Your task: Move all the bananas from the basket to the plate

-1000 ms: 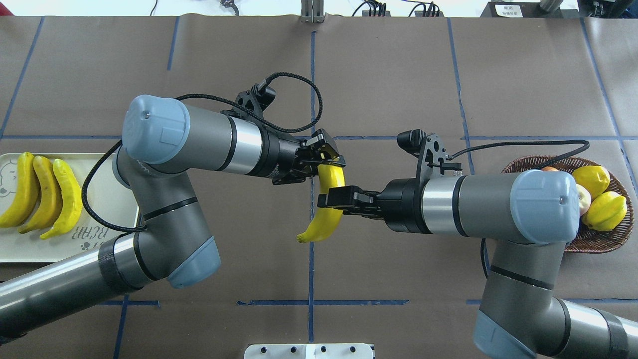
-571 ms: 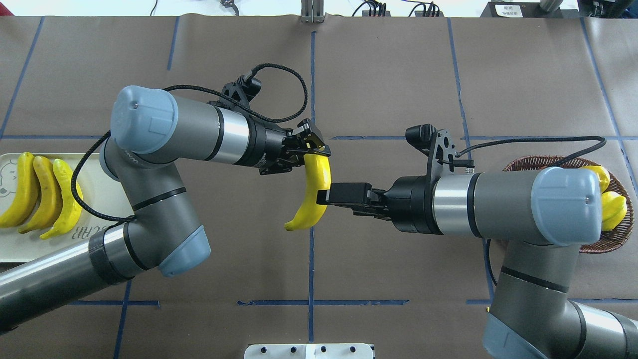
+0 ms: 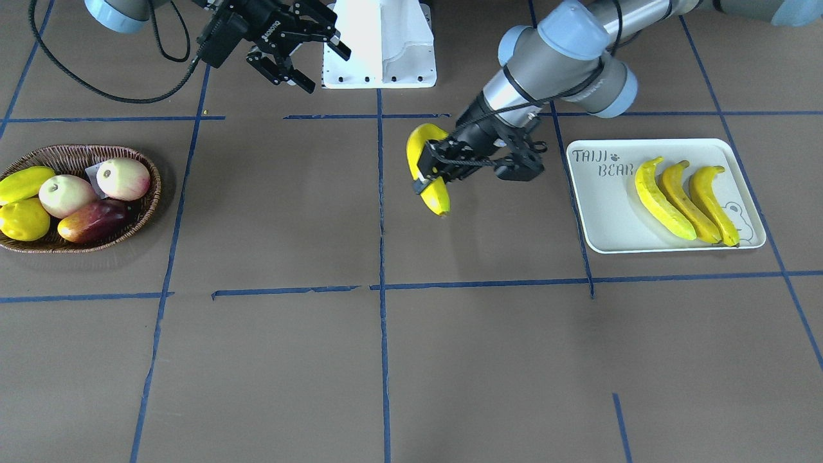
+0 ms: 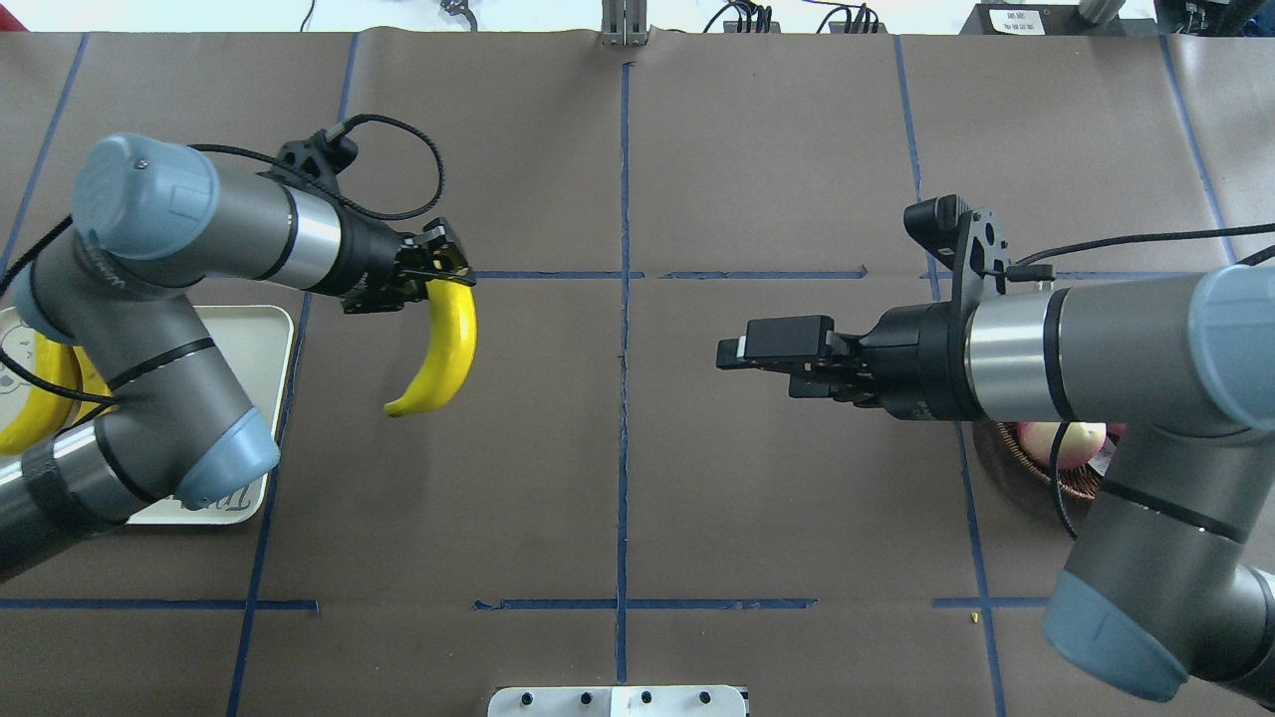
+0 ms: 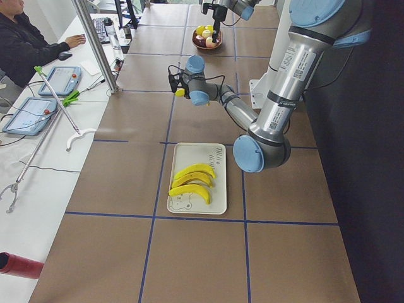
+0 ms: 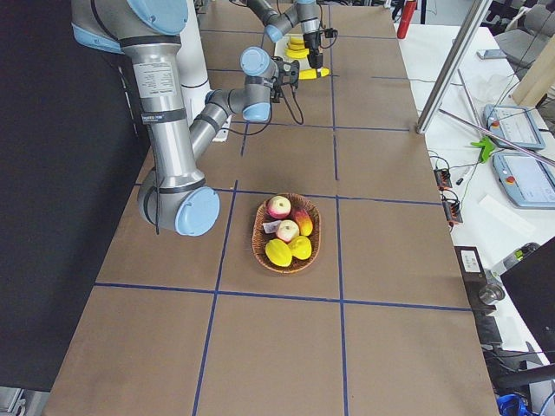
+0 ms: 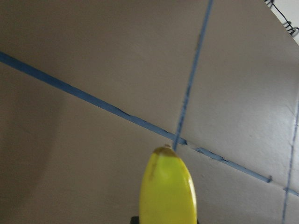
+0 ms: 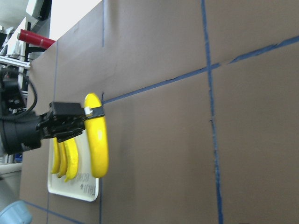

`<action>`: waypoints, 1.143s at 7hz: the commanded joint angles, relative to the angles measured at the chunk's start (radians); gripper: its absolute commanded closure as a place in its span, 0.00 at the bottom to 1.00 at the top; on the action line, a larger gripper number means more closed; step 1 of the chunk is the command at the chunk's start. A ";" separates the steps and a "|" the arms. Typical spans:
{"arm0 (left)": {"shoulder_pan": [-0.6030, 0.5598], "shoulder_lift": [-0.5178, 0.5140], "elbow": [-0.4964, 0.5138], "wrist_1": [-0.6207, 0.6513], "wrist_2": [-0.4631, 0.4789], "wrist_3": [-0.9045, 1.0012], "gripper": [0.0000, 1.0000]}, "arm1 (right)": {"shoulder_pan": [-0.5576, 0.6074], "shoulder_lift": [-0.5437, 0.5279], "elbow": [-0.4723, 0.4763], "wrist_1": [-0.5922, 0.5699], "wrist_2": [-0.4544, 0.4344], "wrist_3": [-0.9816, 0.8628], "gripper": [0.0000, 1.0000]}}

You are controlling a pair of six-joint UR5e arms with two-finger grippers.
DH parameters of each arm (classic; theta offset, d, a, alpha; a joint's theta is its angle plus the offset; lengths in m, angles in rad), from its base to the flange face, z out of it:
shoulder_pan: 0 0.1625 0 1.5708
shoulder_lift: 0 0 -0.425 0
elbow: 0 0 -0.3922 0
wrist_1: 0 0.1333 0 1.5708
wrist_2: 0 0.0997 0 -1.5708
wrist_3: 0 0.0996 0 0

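Now, one long, curved yellow banana (image 4: 448, 344) aloft.
My left gripper (image 4: 441, 272) clamps its end so it hangs clear, just beside the white rectangular tray (image 4: 244, 339); my right gripper (image 3: 329, 72) gapes empty, well apart.

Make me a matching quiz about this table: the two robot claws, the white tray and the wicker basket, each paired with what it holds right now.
1 left gripper
2 right gripper
3 plate
4 basket

A three bananas
B mixed fruit only
C one banana
D nothing, jaws open

Pairs: 1-C, 2-D, 3-A, 4-B.
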 commanded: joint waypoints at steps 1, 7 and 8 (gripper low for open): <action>-0.056 0.258 -0.064 0.051 0.010 0.261 1.00 | 0.151 -0.010 0.002 -0.171 0.101 -0.123 0.00; -0.045 0.336 -0.044 0.039 0.120 0.296 0.00 | 0.336 -0.059 -0.004 -0.583 0.153 -0.706 0.00; -0.050 0.330 -0.067 0.040 0.116 0.303 0.00 | 0.372 -0.060 -0.007 -0.685 0.158 -0.834 0.00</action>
